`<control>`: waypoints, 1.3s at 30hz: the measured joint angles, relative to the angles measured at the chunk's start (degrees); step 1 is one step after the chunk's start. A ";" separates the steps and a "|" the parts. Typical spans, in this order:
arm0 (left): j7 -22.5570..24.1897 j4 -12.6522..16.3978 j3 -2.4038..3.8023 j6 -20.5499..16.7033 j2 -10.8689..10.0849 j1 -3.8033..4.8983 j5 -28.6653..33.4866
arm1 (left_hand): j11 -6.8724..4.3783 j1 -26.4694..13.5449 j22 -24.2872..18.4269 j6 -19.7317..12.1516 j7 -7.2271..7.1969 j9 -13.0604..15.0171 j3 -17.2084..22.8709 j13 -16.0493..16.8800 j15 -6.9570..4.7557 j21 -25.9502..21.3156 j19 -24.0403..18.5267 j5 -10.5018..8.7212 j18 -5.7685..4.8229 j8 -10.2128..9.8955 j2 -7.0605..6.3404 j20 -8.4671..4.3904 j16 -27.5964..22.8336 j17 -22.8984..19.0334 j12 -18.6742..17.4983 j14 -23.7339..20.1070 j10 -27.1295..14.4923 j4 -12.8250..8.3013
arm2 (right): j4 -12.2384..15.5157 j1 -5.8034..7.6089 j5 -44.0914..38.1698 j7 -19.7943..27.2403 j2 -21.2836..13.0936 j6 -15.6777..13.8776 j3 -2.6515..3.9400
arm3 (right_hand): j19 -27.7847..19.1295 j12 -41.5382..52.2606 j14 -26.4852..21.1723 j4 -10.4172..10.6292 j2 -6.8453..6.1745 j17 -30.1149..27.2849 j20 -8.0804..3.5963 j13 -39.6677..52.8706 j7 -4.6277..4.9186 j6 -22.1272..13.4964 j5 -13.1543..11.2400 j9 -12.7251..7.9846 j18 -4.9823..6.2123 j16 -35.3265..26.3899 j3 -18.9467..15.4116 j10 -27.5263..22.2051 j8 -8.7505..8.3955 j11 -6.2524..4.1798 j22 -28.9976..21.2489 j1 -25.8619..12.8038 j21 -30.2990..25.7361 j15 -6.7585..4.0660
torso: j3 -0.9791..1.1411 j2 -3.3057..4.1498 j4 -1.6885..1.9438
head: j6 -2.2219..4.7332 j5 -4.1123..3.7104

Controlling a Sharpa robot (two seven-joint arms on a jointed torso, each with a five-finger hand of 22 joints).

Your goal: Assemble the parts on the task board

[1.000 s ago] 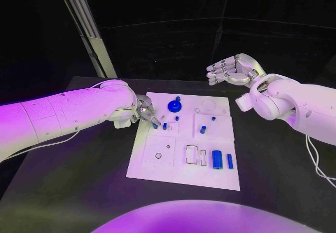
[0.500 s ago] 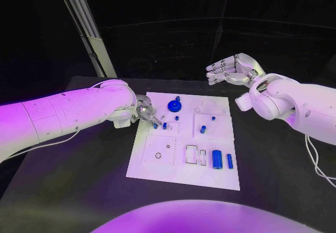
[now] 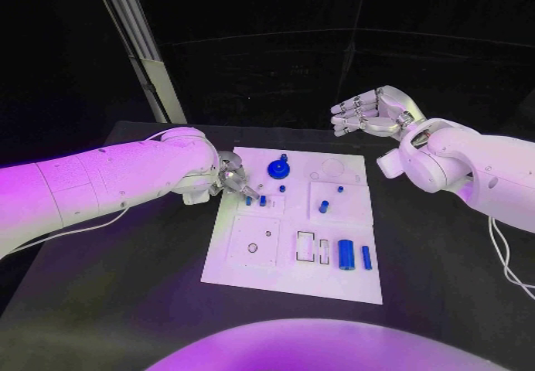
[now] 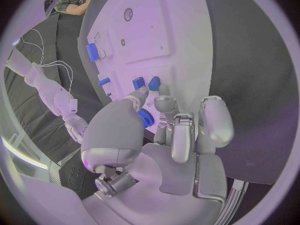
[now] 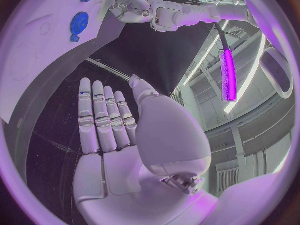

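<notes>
The white board (image 3: 292,224) lies flat in the middle of the black table (image 3: 134,255), so its sockets face up for the hands to work from above. The right hand (image 3: 373,110) is parked high beyond the board's far edge, well apart from every part, fingers side by side, straight and holding nothing, probably just kept out of the way. The left hand (image 3: 230,176) sits low at the board's far left corner. Its fingers (image 4: 167,105) are drawn narrow over two small blue pegs (image 3: 254,200) standing just past the fingertips. A bit of blue shows between thumb and fingers; it may be a pinched part, but I cannot tell. A blue gear (image 3: 277,168) sits just beyond.
</notes>
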 measured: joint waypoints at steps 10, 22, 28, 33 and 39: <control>3.97 0.39 0.04 -6.62 -1.74 0.06 4.26 | 2.83 2.00 -9.52 -5.91 3.07 -2.53 -6.23 -11.67 1.70 -8.92 -4.34 0.00 1.38 -4.28 -0.73 1.84 -2.85 0.00 -8.57 -0.03 -7.86 2.52 | -0.31 -0.01 0.00 -0.01 0.14 0.01 -0.01 | 0.00 0.00 0.00 0.00 0.00 0.00 0.00 0.00 0.00 0.00 0.00 0.00 0.00 0.00 0.00 0.00 0.00 0.00 0.00 0.00 0.00 0.00 | -0.09 -0.02 -0.24 | 0.19 0.25; 12.25 0.75 -0.08 -12.31 -2.46 0.08 7.69 | 4.64 11.58 -26.42 -9.06 4.96 -4.07 -8.20 -14.28 3.90 -27.07 -14.91 0.25 4.93 -4.71 1.85 3.44 -16.24 -12.24 -11.16 -4.69 -15.26 1.68 | -0.62 -0.03 0.00 -0.08 0.27 -0.01 -0.01 | 0.00 0.00 0.00 0.00 0.23 0.01 0.00 0.00 0.00 0.00 0.00 0.00 0.00 0.00 0.00 0.00 0.00 0.00 0.00 -0.23 0.01 0.00 | -0.14 0.08 -0.51 | 0.52 0.47; 23.99 0.32 -1.62 -16.28 -0.65 -0.15 6.91 | 8.04 23.79 -31.35 -9.81 8.09 -10.22 -1.15 -23.28 7.28 -35.74 -22.78 0.27 4.93 -11.54 1.67 6.10 -34.81 -35.76 -23.03 -22.24 -24.95 -5.01 | -0.73 -0.03 0.00 -0.08 0.39 -0.01 -0.02 | 0.22 0.46 -0.20 -0.40 0.47 0.01 0.22 0.00 -0.23 0.23 0.00 0.01 0.00 0.42 0.41 0.00 0.00 0.00 0.00 0.02 -0.22 0.21 | -0.20 0.12 -0.69 | 0.98 0.22; 31.18 -0.73 -2.10 -18.38 0.94 -0.93 2.15 | 8.50 24.04 -31.86 -6.62 7.58 -14.26 1.01 -29.41 7.26 -36.15 -21.47 0.25 4.93 -16.06 0.16 6.77 -34.92 -38.27 -29.12 -21.33 -24.54 -6.69 | -0.78 -0.04 0.00 -0.01 0.40 0.00 -0.02 | 0.43 0.74 0.02 -0.63 0.60 0.01 0.01 0.00 -0.51 0.76 0.00 0.06 0.00 0.67 0.64 0.22 0.00 -0.22 0.00 0.15 -0.22 -0.01 | -0.25 0.12 -0.79 | 1.31 -0.16; 35.35 -2.38 -2.23 -20.08 2.90 -1.45 -5.13 | 8.24 22.45 -32.41 -4.36 7.35 -17.40 1.04 -33.38 6.83 -36.15 -17.42 0.24 4.93 -19.95 -1.43 6.51 -32.86 -38.73 -31.96 -16.37 -22.76 -7.26 | -0.85 -0.04 0.00 0.05 0.51 0.00 -0.02 | 0.42 0.74 0.02 -0.63 0.60 0.01 0.01 0.00 -0.44 0.83 0.00 0.06 0.01 0.67 0.64 0.22 0.00 -0.22 0.00 0.15 -0.22 -0.01 | -0.29 0.15 -0.92 | 1.71 -0.45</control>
